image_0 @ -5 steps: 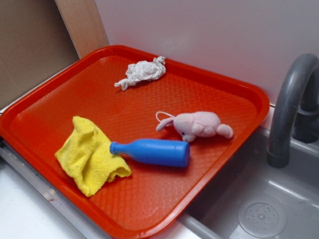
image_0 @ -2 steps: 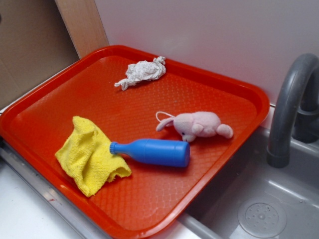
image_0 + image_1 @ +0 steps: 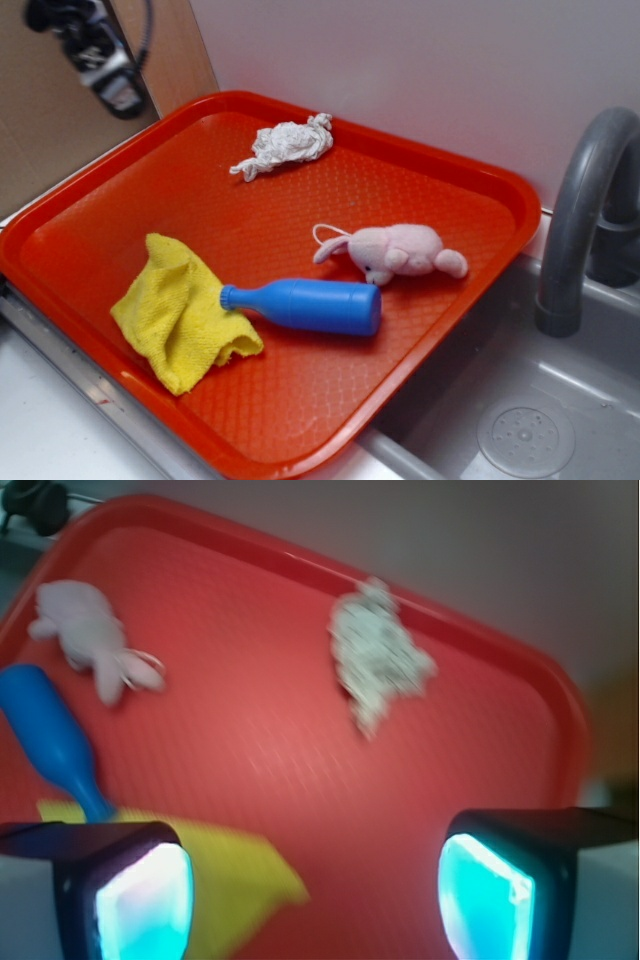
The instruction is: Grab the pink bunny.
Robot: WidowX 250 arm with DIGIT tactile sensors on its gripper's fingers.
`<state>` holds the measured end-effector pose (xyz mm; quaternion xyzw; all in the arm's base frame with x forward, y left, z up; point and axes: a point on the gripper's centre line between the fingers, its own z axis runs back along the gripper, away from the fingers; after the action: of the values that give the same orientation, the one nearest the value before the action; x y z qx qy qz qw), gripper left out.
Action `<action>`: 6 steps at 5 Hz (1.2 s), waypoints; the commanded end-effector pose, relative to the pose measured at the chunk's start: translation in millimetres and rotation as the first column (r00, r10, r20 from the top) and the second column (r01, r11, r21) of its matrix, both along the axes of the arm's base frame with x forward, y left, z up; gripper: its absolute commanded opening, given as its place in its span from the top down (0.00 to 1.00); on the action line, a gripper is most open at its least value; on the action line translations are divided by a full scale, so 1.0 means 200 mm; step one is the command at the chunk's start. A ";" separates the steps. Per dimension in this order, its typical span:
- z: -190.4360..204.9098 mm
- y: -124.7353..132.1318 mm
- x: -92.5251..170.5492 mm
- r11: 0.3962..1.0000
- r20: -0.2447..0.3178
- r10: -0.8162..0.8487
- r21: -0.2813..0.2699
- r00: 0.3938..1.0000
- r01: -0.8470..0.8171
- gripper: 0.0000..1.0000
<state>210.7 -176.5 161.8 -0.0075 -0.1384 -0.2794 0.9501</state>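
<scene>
The pink bunny [image 3: 397, 250] lies on its side on the right part of the red tray [image 3: 480, 170], just behind the blue bottle [image 3: 308, 305]. In the wrist view the bunny [image 3: 85, 635] shows at the upper left, above the bottle [image 3: 45, 735]. My gripper [image 3: 100, 62] hangs high at the top left of the exterior view, far from the bunny. Its two fingers stand wide apart in the wrist view, gripper [image 3: 315, 895] open with nothing between them.
A yellow cloth [image 3: 180, 315] lies at the tray's front left, touching the bottle's neck. A whitish wad of cloth [image 3: 285, 145] sits near the tray's back edge. A grey sink [image 3: 520, 420] and faucet [image 3: 580, 220] are to the right. A wall runs behind.
My gripper has come into the exterior view at the top left; a second ago it was out of frame. Nothing on the tray has moved.
</scene>
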 end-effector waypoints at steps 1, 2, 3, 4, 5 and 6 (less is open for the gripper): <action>-0.02 -0.51 0.14 0.967 0.059 -0.252 -0.011 0.966 0.253 0.00; -0.14 -0.65 0.16 0.947 0.028 -0.321 0.010 0.947 0.321 0.00; -0.27 -0.78 0.14 0.920 -0.030 -0.388 0.041 0.921 0.389 0.00; -0.40 -0.83 0.14 0.918 -0.078 -0.387 0.062 0.919 0.392 0.00; -0.49 -0.86 0.13 0.902 -0.122 -0.413 0.085 0.902 0.424 0.00; -0.58 -0.85 0.13 0.904 -0.168 -0.400 0.094 0.901 0.418 0.00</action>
<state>254.3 -339.0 33.5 0.0083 -0.0323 -0.4728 0.8805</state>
